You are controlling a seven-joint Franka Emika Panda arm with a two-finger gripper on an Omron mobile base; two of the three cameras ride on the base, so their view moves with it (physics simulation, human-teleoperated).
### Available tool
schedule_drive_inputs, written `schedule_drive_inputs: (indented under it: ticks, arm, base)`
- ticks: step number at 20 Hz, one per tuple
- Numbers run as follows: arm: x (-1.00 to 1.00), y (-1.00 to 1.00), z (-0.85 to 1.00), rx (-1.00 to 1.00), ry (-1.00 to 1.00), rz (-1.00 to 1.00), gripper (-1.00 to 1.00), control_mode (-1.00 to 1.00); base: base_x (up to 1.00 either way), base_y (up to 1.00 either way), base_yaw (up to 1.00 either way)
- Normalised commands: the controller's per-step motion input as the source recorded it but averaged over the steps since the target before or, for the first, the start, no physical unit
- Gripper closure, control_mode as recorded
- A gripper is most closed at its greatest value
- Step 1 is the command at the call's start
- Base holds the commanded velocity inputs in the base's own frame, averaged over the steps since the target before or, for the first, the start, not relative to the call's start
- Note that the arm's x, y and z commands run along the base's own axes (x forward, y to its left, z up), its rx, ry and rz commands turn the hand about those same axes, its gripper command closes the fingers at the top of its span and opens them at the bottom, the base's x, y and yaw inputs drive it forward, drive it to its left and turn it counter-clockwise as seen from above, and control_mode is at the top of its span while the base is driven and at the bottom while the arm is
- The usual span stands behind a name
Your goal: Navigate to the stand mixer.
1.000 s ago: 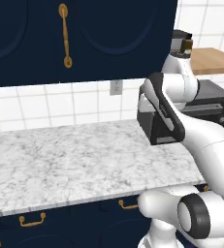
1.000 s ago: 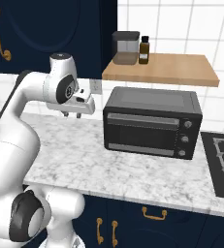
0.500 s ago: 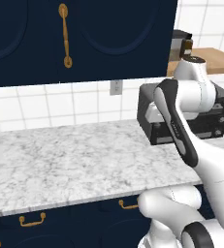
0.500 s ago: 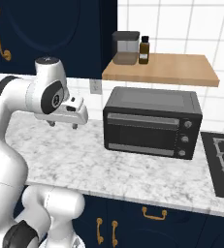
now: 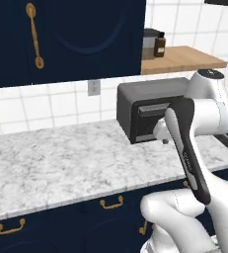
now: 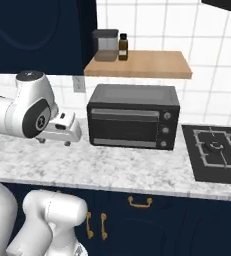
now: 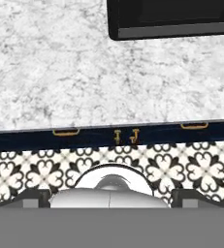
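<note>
1. My gripper [image 6: 54, 136] hangs over the floor in front of the marble tabletop [image 5: 76, 163], just left of the black toaster oven [image 6: 133, 116] in the right base view; from here I cannot tell whether my jaws are spread or pressed together, and I see nothing held in them.
2. In the hand view I look straight down on the tabletop [image 7: 84, 72], with the oven's dark front edge [image 7: 171, 22] at the top right.
3. Below the tabletop's edge in that view run navy drawer fronts with brass handles [image 7: 66, 131], then a floor of black-and-white patterned tile [image 7: 191, 169].
4. The stand mixer cannot be made out in any of my views.
5. The oven sits on the tabletop against a white tiled wall [image 6: 207, 50], its door shut and three knobs [image 6: 165, 129] down its right side.
6. A black cooktop [image 6: 217, 150] lies set into the tabletop just right of the oven.
7. A wooden shelf [image 6: 152, 65] hangs above the oven, carrying a grey canister [image 6: 105, 45] and a small dark bottle [image 6: 122, 47] side by side.
8. Navy upper cabinets [image 5: 86, 34] with a long brass handle [image 5: 34, 34] fill the wall to the left, and a wall outlet [image 5: 93, 87] sits on the tiles below them.
</note>
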Motion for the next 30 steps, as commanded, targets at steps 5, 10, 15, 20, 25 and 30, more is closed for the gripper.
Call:
schedule_drive_inputs:
  ticks: [5,10,15,20,25,30]
  arm:
    - [0.0,0.0,0.0,0.0,0.0,0.0,-1.0,1.0]
    - [0.0,0.0,0.0,0.0,0.0,0.0,-1.0,1.0]
    - [0.0,0.0,0.0,0.0,0.0,0.0,-1.0,1.0]
    - [0.0,0.0,0.0,0.0,0.0,0.0,-1.0,1.0]
    - [0.0,0.0,0.0,0.0,0.0,0.0,-1.0,1.0]
    - [0.0,0.0,0.0,0.0,0.0,0.0,-1.0,1.0]
  base:
    - [0.0,-0.59,-0.84]
    - [0.0,-0.28,-0.92]
    - [0.0,-0.36,-0.9]
    - [0.0,-0.08,-0.97]
    - [0.0,0.0,-1.0]
    - [0.0,0.0,-1.0]
